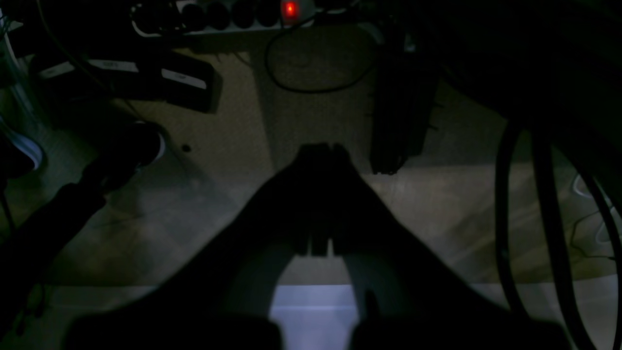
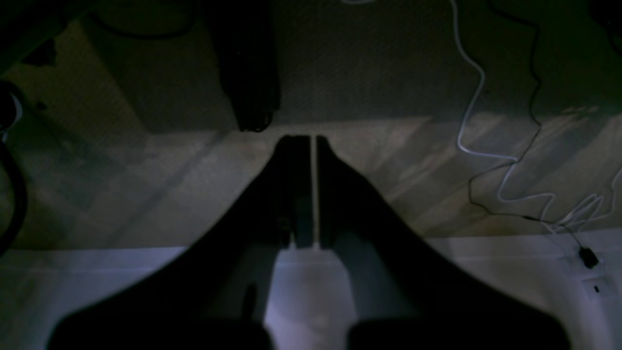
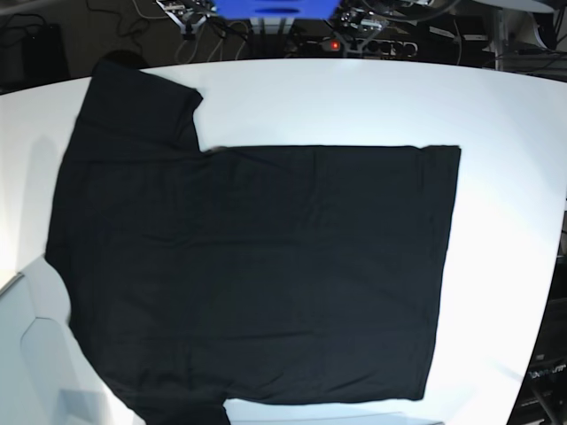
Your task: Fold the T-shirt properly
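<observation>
The black T-shirt lies spread flat on the white table in the base view, with its hem to the right and one sleeve at the far left. No label or print shows. It does not appear in either wrist view. My left gripper is shut and empty, hanging past the table edge above the floor. My right gripper is shut and empty, with only a thin slit between its fingers, also above the floor. Both grippers show in the base view.
A power strip with a red light and dark cables lie on the carpet. A white cable snakes over the floor. A dark post stands ahead of the right gripper. A white wall is below the fingers.
</observation>
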You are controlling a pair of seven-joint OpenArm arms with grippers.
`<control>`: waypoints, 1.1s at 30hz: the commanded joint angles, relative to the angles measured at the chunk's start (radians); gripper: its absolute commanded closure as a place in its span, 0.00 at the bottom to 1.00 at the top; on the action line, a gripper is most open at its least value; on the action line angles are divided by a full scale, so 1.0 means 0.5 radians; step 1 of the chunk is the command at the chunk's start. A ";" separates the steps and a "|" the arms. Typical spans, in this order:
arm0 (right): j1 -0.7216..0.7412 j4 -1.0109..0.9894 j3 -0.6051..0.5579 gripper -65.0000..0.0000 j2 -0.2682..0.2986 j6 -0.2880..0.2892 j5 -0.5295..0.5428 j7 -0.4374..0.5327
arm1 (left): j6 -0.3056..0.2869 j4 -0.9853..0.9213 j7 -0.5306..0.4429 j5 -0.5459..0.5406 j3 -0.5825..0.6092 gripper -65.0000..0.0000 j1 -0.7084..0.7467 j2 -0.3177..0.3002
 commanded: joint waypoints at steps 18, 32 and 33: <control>-1.192 1.886 -0.010 1.00 0.002 0.040 0.009 -0.196 | 0.025 1.852 0.004 -0.254 0.000 1.00 1.204 -0.314; -1.965 3.126 0.005 1.00 0.134 0.040 0.009 -0.196 | 0.043 2.944 -0.018 -0.668 -0.028 1.00 1.897 -0.738; -1.999 3.203 0.008 1.00 0.137 0.040 0.009 -0.196 | 0.043 3.009 -0.018 -0.671 -0.068 1.00 1.943 -0.732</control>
